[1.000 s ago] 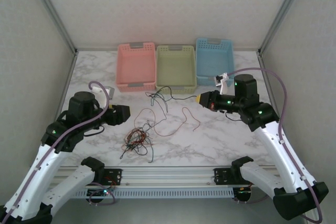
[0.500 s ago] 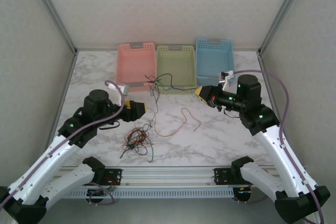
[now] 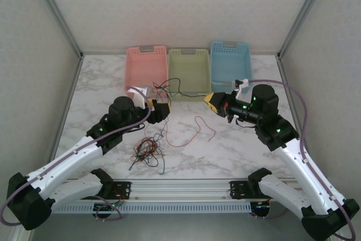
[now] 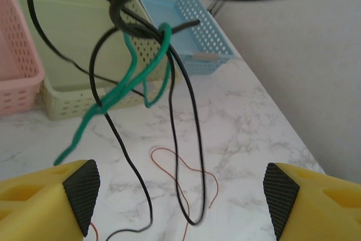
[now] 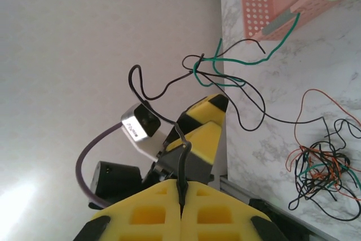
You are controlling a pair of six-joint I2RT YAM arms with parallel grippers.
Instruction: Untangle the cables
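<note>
Desk: white marble-patterned desk (image 3: 248, 139) inside a pale-walled cell, both arm bases at its 6 o'clock edge
Baskets: pink plastic basket (image 3: 146, 71), pale green plastic basket (image 3: 189, 70) and blue plastic basket (image 3: 230, 63) stand side by side at 12 o'clock, against the far edge
Clump: tangled clump (image 3: 145, 149) of thin red, green and black cables lies on the desk at 7 o'clock from its centre
Red strand: one loose red strand (image 3: 198, 131) curls flat on the marble at 2 o'clock from the clump, near the desk's centre
Hanging strands: a thin black strand (image 5: 180, 173) and a green strand (image 4: 113, 97), twisted together at one knot, hang in the air in front of the pink and green baskets, at 12 o'clock from the clump
Right pincer: yellow-fingered right pincer (image 5: 181, 184), at 3 o'clock from the knot, is clamped tight on the black strand
Left pincer: left pincer (image 4: 180, 191), at 6 o'clock from the knot, stands with jaws wide apart, black pads (image 4: 82, 187) gripping nothing; the knotted strands dangle ahead of it
</note>
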